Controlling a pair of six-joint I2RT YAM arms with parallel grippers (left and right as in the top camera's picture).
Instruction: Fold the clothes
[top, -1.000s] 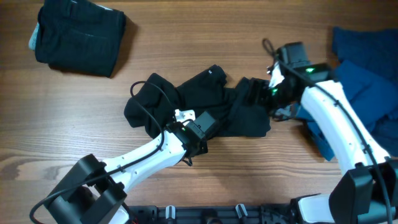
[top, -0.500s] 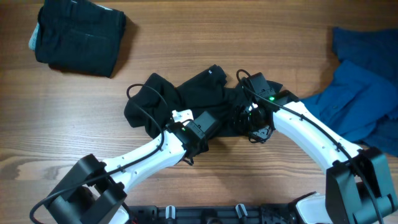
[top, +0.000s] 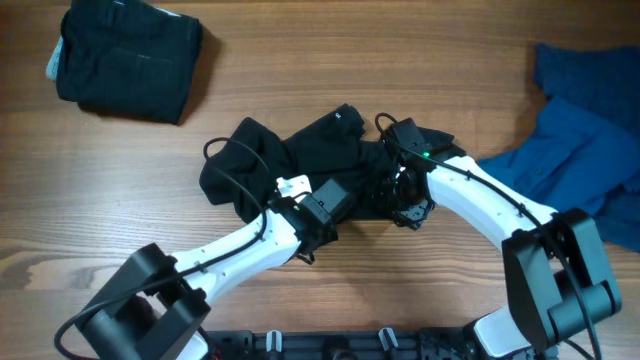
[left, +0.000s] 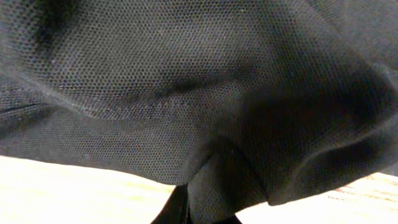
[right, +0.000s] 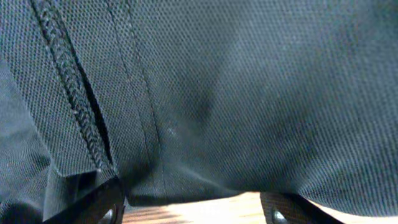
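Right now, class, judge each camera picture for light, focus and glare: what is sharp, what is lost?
Overhead: even light, sharp, but the black shirt reads as one dark mass, folds barely showing. Left wrist: weave crisp at top, lower right sinks into shadow; table strip washed out. Right wrist: seam and weave sharp, fingers dark and soft at bottom.

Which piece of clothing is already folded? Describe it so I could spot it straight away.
On the wooden table, look to the upper left corner of the overhead view. There the folded black garment lies alone, a pale blue sliver at its left edge. It is a tidy block, unlike the crumpled black shirt mid-table and the loose blue clothes at right.
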